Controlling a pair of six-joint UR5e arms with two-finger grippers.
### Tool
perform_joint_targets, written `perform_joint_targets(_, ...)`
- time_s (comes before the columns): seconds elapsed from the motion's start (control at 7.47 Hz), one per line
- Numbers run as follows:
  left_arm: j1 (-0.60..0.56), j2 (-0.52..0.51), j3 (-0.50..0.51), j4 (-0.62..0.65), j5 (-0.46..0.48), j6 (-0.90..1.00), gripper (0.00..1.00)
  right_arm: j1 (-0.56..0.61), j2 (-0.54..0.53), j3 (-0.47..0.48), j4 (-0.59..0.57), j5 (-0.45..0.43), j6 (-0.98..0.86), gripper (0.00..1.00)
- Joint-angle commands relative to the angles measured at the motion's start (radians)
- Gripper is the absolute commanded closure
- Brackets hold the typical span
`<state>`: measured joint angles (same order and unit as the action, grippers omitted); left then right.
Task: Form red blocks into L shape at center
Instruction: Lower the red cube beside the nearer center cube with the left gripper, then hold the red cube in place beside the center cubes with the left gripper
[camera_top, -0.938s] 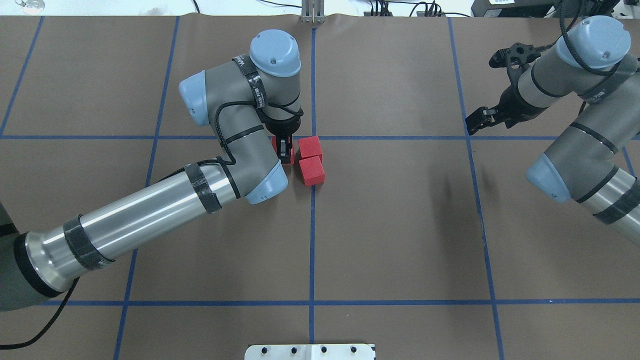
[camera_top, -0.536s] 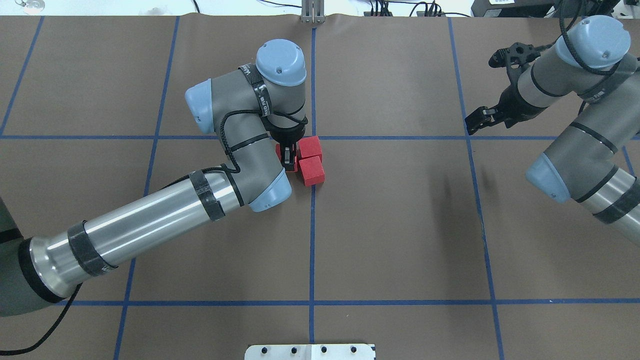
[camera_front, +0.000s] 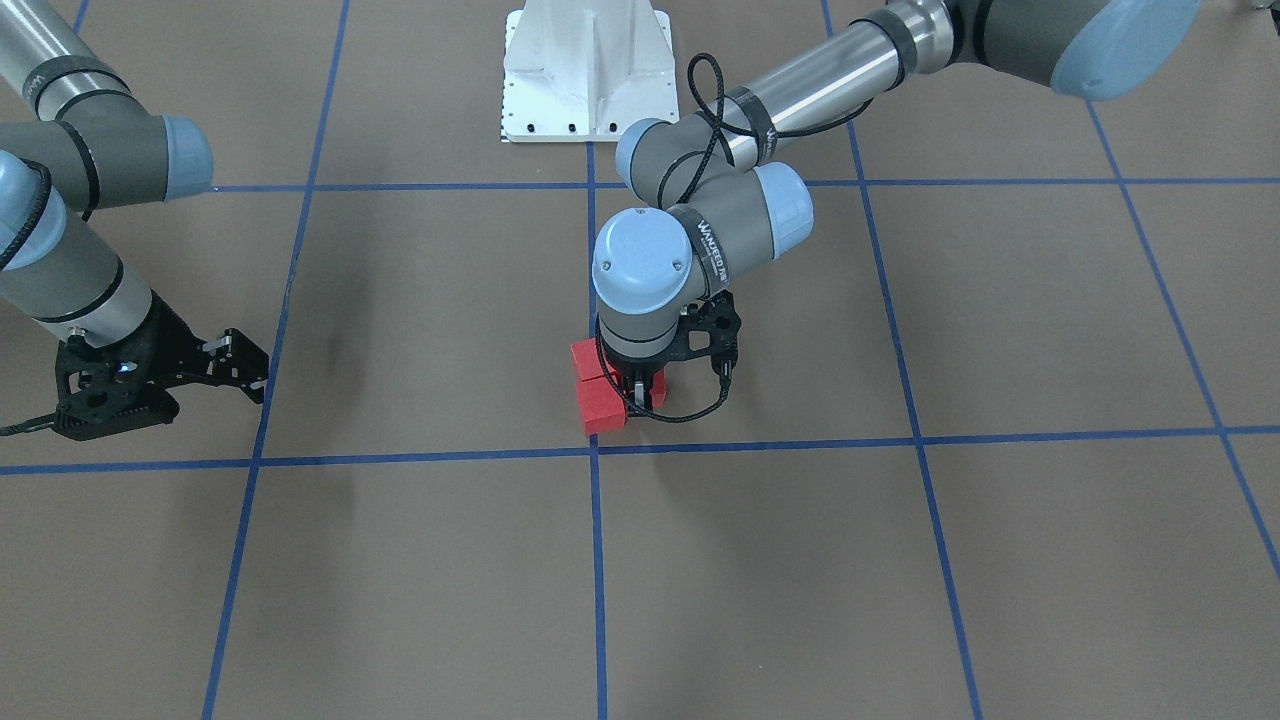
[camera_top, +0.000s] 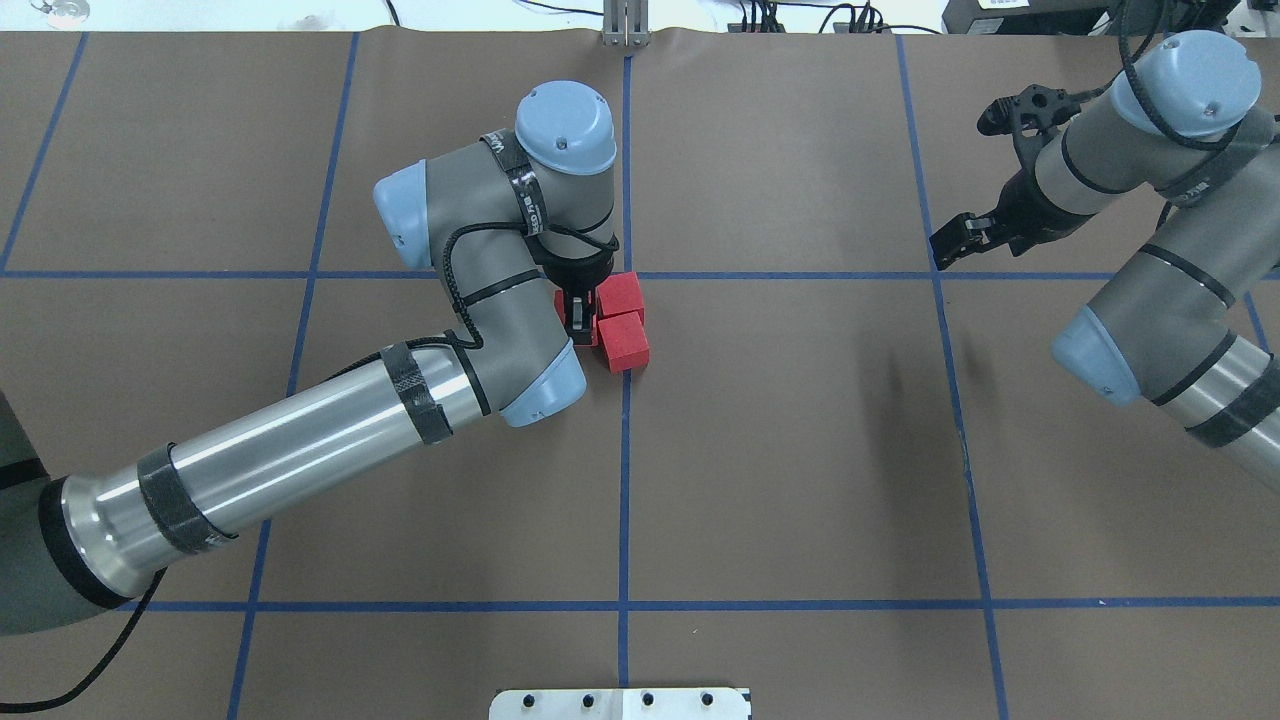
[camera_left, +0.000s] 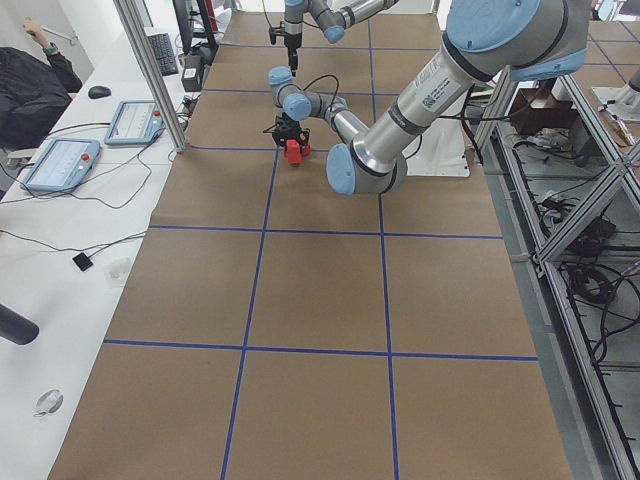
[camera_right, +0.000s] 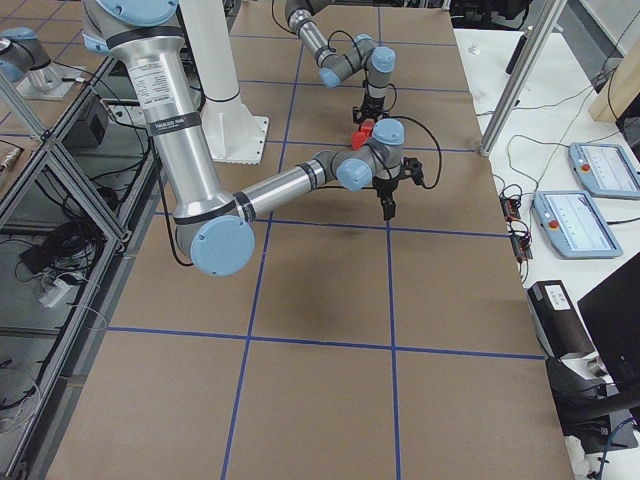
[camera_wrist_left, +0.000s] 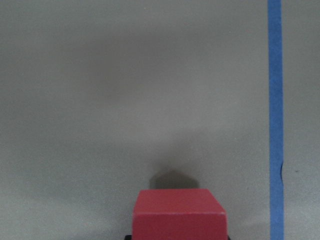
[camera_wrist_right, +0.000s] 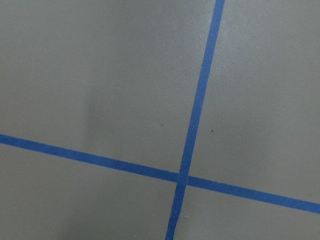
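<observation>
Three red blocks are gathered just on the robot's side of the center crossing. That crossing lies bare in the front-facing view but is largely covered by the farthest block's edge in the overhead view. Two of the blocks are laid one behind the other along the blue tape line, touching or nearly so. The third block is clamped between the fingers of the left gripper, just beside the pair on the left arm's side; whether it touches them cannot be told. Only slivers of that block are shown from above and from the front, since the left wrist with its blue cap and a looped black cable stand in the way. In the left wrist view its top and front face are shown plainly at the bottom edge, with a shadow cast on the brown paper beyond it. The right gripper is held well apart from the blocks, over another tape crossing. Its fingers are seen spread with nothing between them in the front-facing view, though none are shown in its own wrist view. A white pedestal base is seen in line with the center crossing. In the side views alone, teach pendants are shown on a white bench, and a person's dark sleeve at its far end.
</observation>
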<state>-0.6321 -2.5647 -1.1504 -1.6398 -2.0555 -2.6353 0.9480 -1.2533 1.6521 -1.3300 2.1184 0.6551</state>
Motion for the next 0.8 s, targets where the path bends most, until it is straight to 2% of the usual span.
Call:
perform_joint_targets(0.0,0.0,-0.002,0.0,0.0,0.0,0.0,1.0,0.0,0.0,0.0,0.0,0.0,0.0,0.01)
perform_joint_targets(0.67,-0.001,-0.006,0.003,0.0,0.002,0.006,1.0,0.0,-0.002,-0.003,0.0,-0.002,-0.002,0.01)
